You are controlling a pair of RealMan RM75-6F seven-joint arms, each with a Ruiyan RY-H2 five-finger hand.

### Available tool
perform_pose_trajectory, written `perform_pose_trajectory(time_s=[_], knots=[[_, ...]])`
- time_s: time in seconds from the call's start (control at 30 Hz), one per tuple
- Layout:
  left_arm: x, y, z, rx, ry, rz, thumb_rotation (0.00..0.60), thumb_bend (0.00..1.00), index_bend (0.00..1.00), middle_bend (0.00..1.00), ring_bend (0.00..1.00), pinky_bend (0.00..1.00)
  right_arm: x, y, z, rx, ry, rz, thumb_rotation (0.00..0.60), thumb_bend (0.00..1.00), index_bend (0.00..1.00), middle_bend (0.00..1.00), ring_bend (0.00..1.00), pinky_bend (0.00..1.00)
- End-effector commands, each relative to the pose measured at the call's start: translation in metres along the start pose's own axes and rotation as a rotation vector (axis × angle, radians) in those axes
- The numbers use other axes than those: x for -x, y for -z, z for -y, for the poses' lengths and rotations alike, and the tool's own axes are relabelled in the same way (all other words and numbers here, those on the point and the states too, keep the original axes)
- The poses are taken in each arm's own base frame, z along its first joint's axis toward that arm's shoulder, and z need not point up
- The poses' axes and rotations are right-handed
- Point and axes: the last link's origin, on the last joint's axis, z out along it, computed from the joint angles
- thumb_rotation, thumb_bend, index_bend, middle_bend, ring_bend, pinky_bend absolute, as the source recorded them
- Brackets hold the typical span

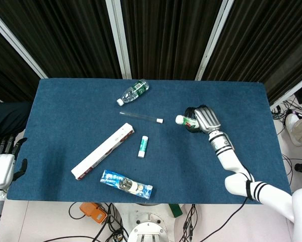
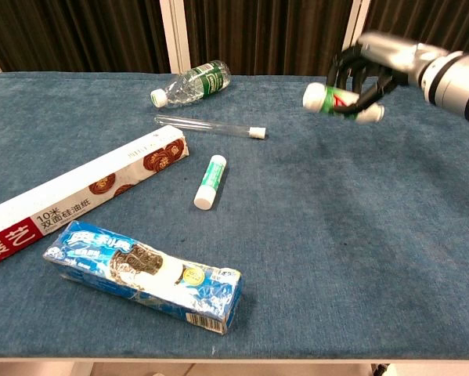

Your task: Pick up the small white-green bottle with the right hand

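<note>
The small white-green bottle hangs in the air above the blue table, lying sideways with its white end pointing left. My right hand holds it, black fingers curled around its body. In the chest view the bottle sits high over the far right part of the cloth. My left hand rests off the table's left edge, fingers apart, holding nothing; the chest view does not show it.
On the cloth lie a clear water bottle, a glass tube, a white-green stick, a long red-and-white box and a blue cookie pack. Bare cloth spreads beneath and right of the right hand.
</note>
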Motion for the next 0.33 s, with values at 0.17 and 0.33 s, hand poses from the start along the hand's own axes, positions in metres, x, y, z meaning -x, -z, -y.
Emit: perform_pose_trajectory(time_s=[0.17,0.33], knots=[[-0.001,0.000,0.000,-0.004,0.003,-0.003,0.600,0.45,0.15,0.00,0.01,0.07,-0.051,-0.014,0.008,0.005,-0.161,-0.351,0.600,0.61,0.72,0.67,0.55,0.36],[0.000,0.000,0.000,-0.005,0.001,-0.002,0.600,0.45,0.15,0.00,0.01,0.07,-0.057,-0.007,0.002,-0.002,-0.173,-0.426,0.600,0.61,0.73,0.67,0.55,0.37]])
